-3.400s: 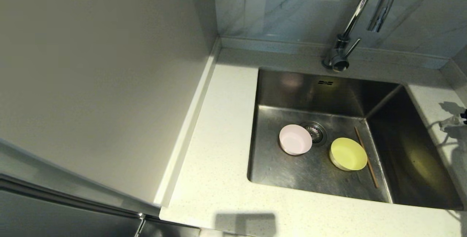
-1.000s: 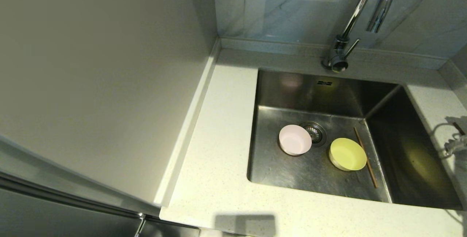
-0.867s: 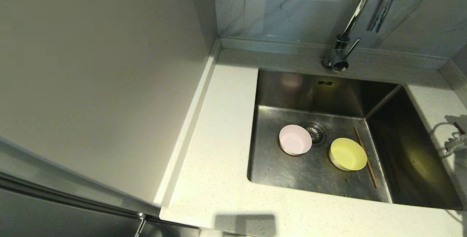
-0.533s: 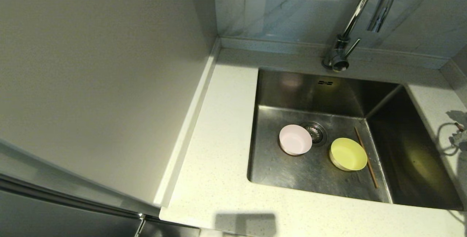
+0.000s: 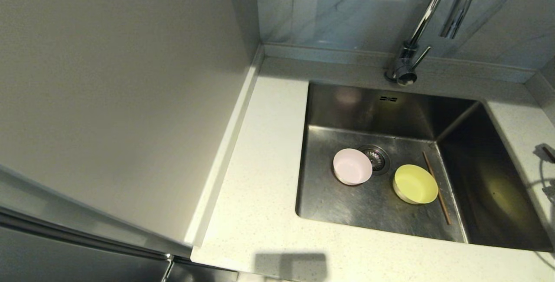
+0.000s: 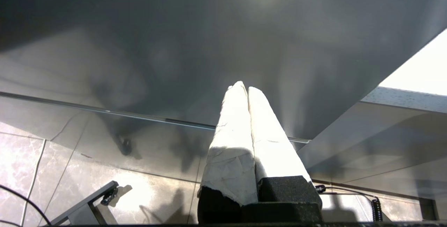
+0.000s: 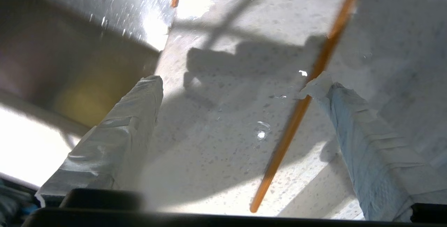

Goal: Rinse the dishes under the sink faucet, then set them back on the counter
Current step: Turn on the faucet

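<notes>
Spread wide, my right gripper [image 7: 237,80] hovers over the speckled stone counter [image 7: 223,150] with a thin wooden chopstick [image 7: 297,115] lying loose between my taped fingers [image 7: 115,132]; my left gripper [image 6: 244,90], pressed shut, hangs parked below. That round, wet chopstick could roll off the counter's edge if I brush it. The pink bowl [image 5: 352,166], yellow-green bowl [image 5: 415,184] and second chopstick [image 5: 436,188] lie in the brushed-steel sink [image 5: 347,199], unrinsed I judge.

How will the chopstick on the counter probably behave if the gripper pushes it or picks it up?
The chopstick looks thin, straight and wooden, so probably stiff and light. Water drops lie on the counter around it, so it may slide easily. Lying flat, it may roll away and be hard to pinch between the right gripper's wide-open fingers.
</notes>
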Motion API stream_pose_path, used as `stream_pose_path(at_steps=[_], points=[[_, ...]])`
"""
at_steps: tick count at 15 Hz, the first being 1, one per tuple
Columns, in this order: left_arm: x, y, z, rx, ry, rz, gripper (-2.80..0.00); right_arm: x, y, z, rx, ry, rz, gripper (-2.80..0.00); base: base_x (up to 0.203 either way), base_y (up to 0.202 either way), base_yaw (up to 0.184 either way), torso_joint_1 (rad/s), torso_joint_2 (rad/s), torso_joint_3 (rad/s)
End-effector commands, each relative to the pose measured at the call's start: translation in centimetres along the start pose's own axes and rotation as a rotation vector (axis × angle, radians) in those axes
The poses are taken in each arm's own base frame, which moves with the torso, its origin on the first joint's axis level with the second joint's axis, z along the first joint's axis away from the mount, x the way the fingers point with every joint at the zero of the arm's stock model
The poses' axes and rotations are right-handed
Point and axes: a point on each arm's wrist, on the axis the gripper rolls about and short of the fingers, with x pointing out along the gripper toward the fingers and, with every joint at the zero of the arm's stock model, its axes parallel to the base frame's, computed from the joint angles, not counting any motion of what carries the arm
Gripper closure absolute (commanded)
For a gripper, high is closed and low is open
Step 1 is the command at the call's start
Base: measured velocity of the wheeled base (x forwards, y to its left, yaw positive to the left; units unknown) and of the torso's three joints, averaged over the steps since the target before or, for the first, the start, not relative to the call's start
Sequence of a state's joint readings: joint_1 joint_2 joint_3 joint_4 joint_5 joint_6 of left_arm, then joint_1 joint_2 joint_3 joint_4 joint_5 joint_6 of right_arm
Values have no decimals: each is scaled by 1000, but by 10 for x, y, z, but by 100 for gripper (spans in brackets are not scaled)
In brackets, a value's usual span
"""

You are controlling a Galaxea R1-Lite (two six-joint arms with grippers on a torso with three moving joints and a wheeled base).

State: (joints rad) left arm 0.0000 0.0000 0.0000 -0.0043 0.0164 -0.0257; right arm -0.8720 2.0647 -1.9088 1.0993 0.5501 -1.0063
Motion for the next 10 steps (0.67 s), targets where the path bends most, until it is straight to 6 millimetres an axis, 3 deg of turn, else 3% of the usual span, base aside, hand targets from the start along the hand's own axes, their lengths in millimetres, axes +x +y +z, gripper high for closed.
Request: stream_pose_path(at_steps=[1, 6, 10], points=[[0, 0, 0, 0, -3, 0, 0, -1, 0, 0, -44, -9, 7, -280, 0, 0, 0, 0, 0, 0], [0, 0, 0, 0, -3, 0, 0, -2, 0, 10, -151, 4, -91, -280, 0, 0, 0, 0, 0, 0], [0, 0, 0, 0, -3, 0, 0, 15, 6, 15, -233, 29, -204, -280, 0, 0, 0, 0, 0, 0]])
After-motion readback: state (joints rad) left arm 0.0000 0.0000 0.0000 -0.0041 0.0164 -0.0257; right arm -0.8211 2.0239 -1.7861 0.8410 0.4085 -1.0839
